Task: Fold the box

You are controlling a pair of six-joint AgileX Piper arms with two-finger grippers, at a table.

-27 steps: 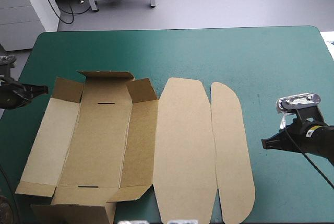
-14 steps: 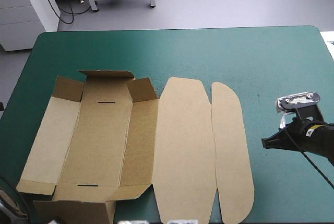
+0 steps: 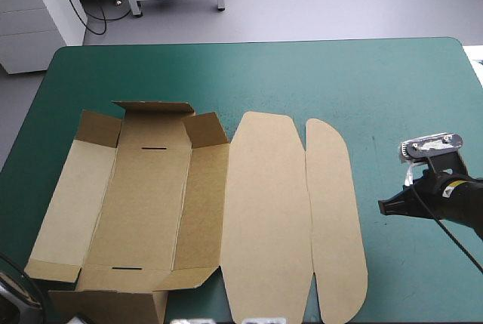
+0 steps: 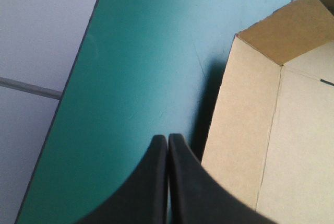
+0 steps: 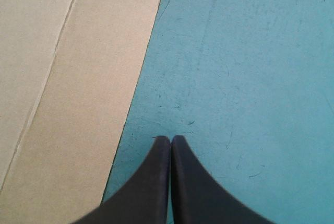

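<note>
The box (image 3: 151, 195) lies on the left half of the teal-green cover (image 3: 302, 75), its near end panel (image 3: 113, 305) hanging at the table's near edge. The tray part is only half formed. Its side walls lean outward, and the far end panel (image 3: 153, 106) and corner flaps are partly raised but not tucked. The lid (image 3: 268, 211) and its rounded tuck flap (image 3: 336, 218) lie flat to the right.

The left gripper (image 4: 168, 140), jaws clenched on nothing, is over bare cover just beside the left side wall (image 4: 245, 119). The right gripper (image 5: 170, 140), likewise clenched and empty, is over the cover just right of the tuck flap.

Judged step: between wall folds, with neither arm engaged. The next move probably calls for bringing a side wall upright and turning an end panel over the corner flaps.
</note>
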